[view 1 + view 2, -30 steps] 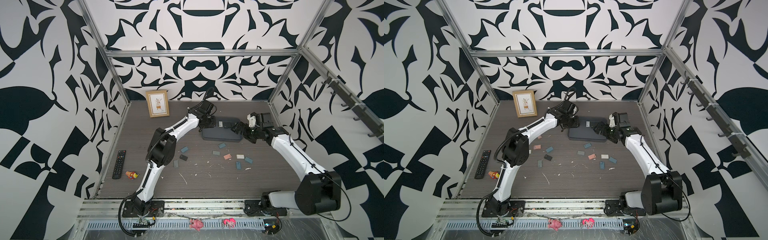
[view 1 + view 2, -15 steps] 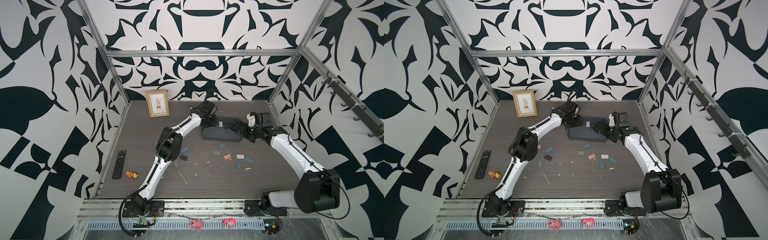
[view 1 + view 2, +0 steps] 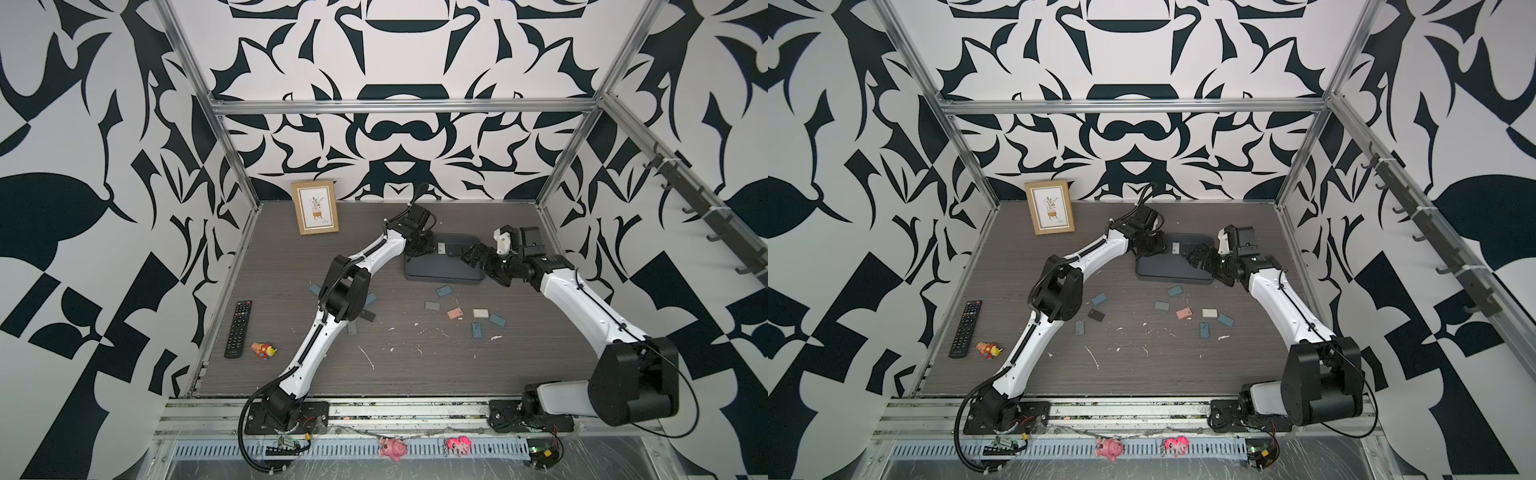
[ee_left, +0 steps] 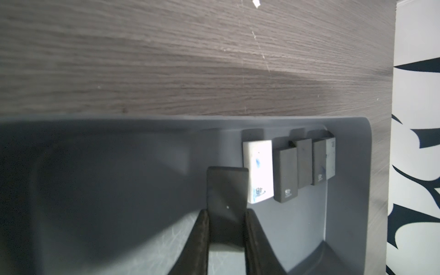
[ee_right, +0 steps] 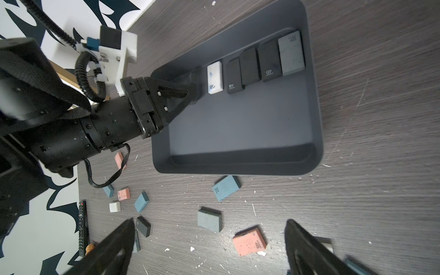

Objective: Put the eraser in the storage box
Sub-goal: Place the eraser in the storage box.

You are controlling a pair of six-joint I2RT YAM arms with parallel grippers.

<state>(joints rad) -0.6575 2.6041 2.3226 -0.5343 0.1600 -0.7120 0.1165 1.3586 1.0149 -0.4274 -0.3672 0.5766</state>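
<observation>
Well left of the arms, a black remote control [image 3: 238,329] is seen lying near the left edge of the wood-grain table [image 3: 415,374], with a small red-and-yellow toy figure [image 3: 263,350] just beside it. A wooden framed picture [image 3: 315,207] is propped upright at the back wall. The left gripper [image 4: 226,213] is placed inside the left end of the storage box [image 3: 440,277], with its jaws clamped on a black eraser [image 4: 226,190]. That eraser is held within the box, just beside a white eraser [image 4: 258,171]; whether it touches the box floor cannot be told. A row is formed along the box's back wall: the white eraser, three black ones, then a grey eraser [image 5: 291,53] in the corner. Loose erasers are scattered on the table in front of the box, among them a pink eraser [image 3: 455,313], a white one and several blue ones. The right gripper [image 3: 473,257] is held at the box's right end. In the right wrist view its fingers [image 5: 112,250] are spread wide and nothing is gripped between them.
</observation>
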